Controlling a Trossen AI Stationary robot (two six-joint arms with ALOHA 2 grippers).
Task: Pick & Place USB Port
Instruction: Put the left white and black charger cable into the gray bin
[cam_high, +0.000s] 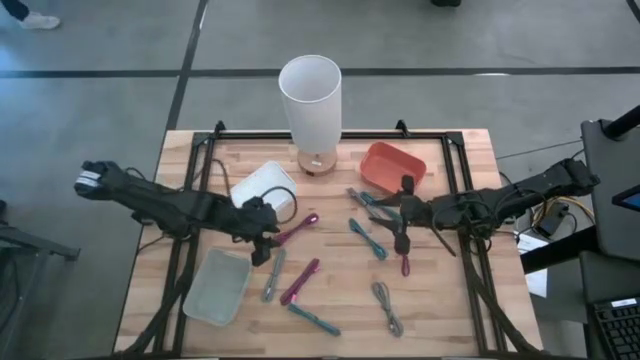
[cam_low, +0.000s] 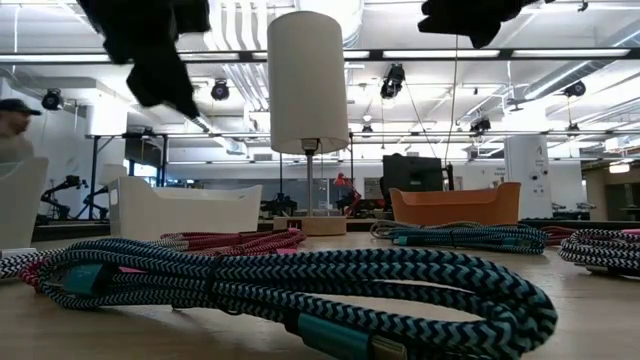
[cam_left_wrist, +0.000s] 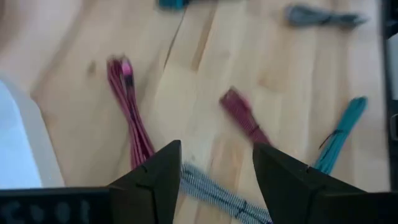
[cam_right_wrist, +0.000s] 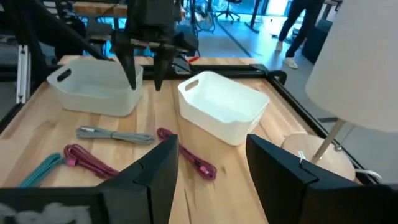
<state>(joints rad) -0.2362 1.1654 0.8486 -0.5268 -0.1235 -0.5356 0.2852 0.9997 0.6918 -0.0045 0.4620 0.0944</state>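
Several bundled USB cables lie flat on the wooden table: a grey one (cam_high: 273, 274), magenta ones (cam_high: 300, 281) (cam_high: 297, 230), teal ones (cam_high: 368, 238) (cam_high: 315, 319). My left gripper (cam_high: 262, 242) hangs open above the grey cable (cam_left_wrist: 211, 190), which shows between its fingers in the left wrist view without being touched. My right gripper (cam_high: 402, 216) is open too, raised over the table's right half and pointing toward the left edge; nothing is between its fingers (cam_right_wrist: 208, 168). In the low view both grippers hang clear of the table.
A white bin (cam_high: 265, 190) and a pale translucent bin (cam_high: 217, 285) sit on the left half, and an orange bin (cam_high: 393, 165) sits far right. A white lamp (cam_high: 311, 100) stands at the far edge. More cables (cam_high: 387, 305) (cam_high: 405, 263) lie on the right.
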